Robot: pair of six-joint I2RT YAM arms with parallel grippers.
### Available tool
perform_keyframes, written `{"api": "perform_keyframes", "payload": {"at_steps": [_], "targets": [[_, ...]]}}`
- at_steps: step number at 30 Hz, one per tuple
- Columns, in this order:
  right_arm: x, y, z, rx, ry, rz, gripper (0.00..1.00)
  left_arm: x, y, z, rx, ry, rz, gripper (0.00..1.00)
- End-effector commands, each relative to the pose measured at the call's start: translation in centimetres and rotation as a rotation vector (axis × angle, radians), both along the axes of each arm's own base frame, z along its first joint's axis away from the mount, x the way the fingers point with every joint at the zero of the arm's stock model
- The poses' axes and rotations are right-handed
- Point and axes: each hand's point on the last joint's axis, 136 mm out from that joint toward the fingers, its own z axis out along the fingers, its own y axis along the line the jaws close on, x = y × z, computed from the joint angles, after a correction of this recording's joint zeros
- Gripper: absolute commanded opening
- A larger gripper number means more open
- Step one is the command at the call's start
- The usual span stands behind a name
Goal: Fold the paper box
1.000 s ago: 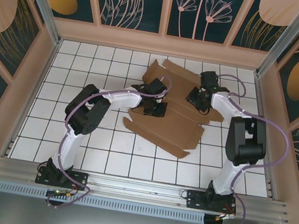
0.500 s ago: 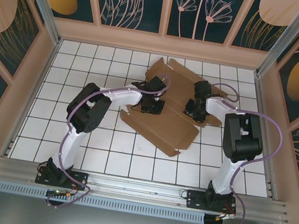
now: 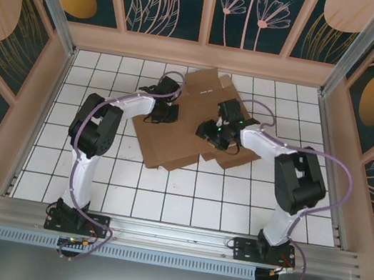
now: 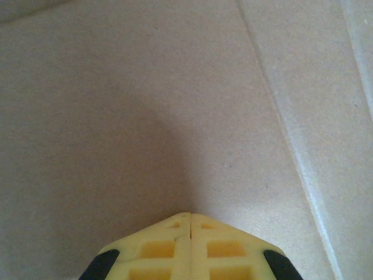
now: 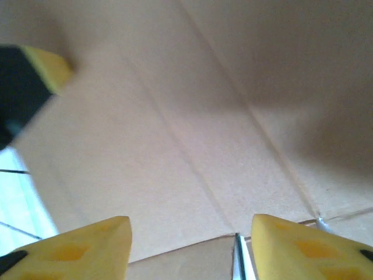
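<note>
The paper box is a flat brown cardboard sheet with flaps and creases, lying on the white tiled floor at centre back. My left gripper sits over the sheet's left part. In the left wrist view its yellow fingers are pressed together with nothing between them, pointing at bare cardboard. My right gripper is over the sheet's right half. In the right wrist view it stands open above creased cardboard, holding nothing.
Beige walls close in the tiled floor on three sides, with patterned panels above. A metal rail runs along the near edge by the arm bases. A black and yellow finger shows at the right wrist view's upper left.
The cardboard has slid left and towards the back and now lies flatter. Both arms swung left with it. The right gripper has opened; the left stayed shut.
</note>
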Motion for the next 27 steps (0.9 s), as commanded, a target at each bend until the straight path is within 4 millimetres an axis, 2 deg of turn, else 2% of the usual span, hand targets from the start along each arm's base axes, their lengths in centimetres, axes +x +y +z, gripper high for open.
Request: {"api": "perform_keyframes", "payload": {"at_steps": [1, 6, 8, 10, 13, 16, 18, 20, 24, 27], "targets": [[2.9, -0.9, 7.4, 0.082, -0.241, -0.022, 0.66, 1.0, -0.2, 4.6, -0.009, -0.079, -0.028, 0.1], [3.3, -5.0, 6.8, -0.104, -0.211, -0.036, 0.61, 0.5, -2.5, 8.6, -0.168, -0.132, -0.067, 0.31], [3.5, -7.2, 7.4, -0.142, -0.252, -0.084, 0.61, 0.1, -3.2, 9.6, -0.205, -0.143, -0.086, 0.34], [3.3, -9.5, 8.8, -0.114, -0.322, -0.119, 0.61, -0.4, -4.1, 9.8, -0.229, -0.135, -0.113, 0.31], [3.1, -13.2, 7.9, -0.091, -0.297, -0.197, 0.62, -2.1, -6.1, 8.5, -0.263, -0.065, -0.164, 0.24], [2.9, -15.0, 5.7, -0.101, -0.244, -0.213, 0.61, -3.7, -7.0, 5.8, -0.261, -0.001, -0.181, 0.17], [2.7, -15.8, 4.2, -0.149, -0.213, -0.212, 0.61, -4.1, -6.7, 4.0, -0.24, 0.028, -0.164, 0.14], [2.7, -15.5, 3.1, -0.146, -0.195, -0.182, 0.62, -4.4, -6.0, 2.3, -0.204, 0.064, -0.141, 0.12], [3.5, -14.7, 0.6, -0.162, -0.147, -0.125, 0.62, -5.1, -4.8, 0.7, -0.156, 0.097, -0.118, 0.12], [4.0, -13.7, -1.7, -0.165, -0.095, -0.09, 0.56, -5.4, -3.6, -0.2, -0.108, 0.12, -0.094, 0.09]]}}
